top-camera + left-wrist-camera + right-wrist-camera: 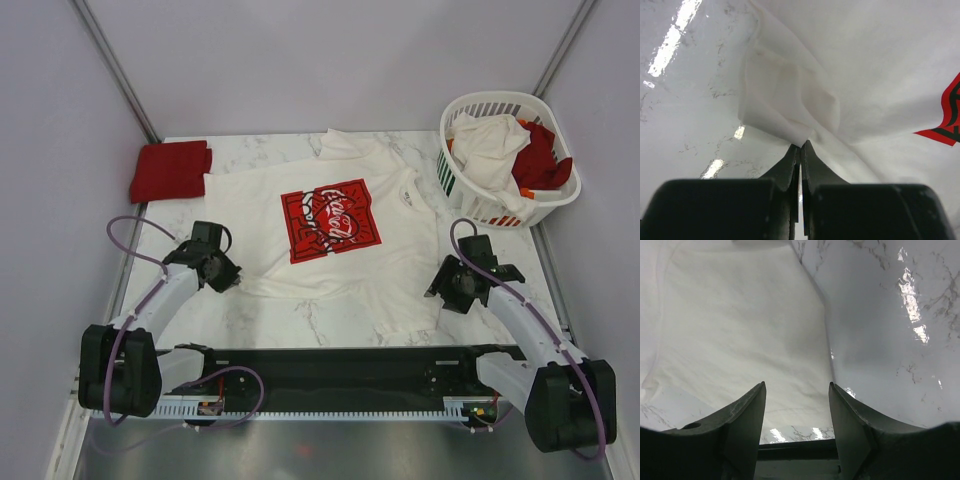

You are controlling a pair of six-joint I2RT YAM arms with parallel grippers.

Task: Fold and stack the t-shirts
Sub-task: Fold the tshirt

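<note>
A folded plain red cloth t-shirt (170, 170) lies on the white marble-patterned table (250, 310), just beyond the far-left corner of the cream-white cloth t-shirt with a red graphic (330, 225). That graphic shirt is spread flat, chest up, in the middle of the table. The red one looks like the start of the stack.

At the graphic shirt's near-left edge, the left end effector (800, 150) is closed, pinching a small puckered fold of the cream cloth between its fingers. The cloth draws up from the table into that pinch.

At the graphic shirt's near-right edge, the right end effector (796, 405) stands open with nothing between its fingers. In the right wrist view the shirt's edge runs away straight ahead of the gap.

Beyond the graphic shirt's far-right corner, a white plastic slatted laundry basket (470, 205) holds more cream (490, 150) and red (540, 165) shirts, bunched and unfolded.

The step in hand appears to be taking hold of the graphic shirt for its first fold, with only one side gripped. The next move probably calls for the right end effector to come down over the near-right edge and close on it. Then both arms can lift together and carry the near edge across the shirt evenly. If the left arm pulls alone, the cloth would likely skew or bunch.
</note>
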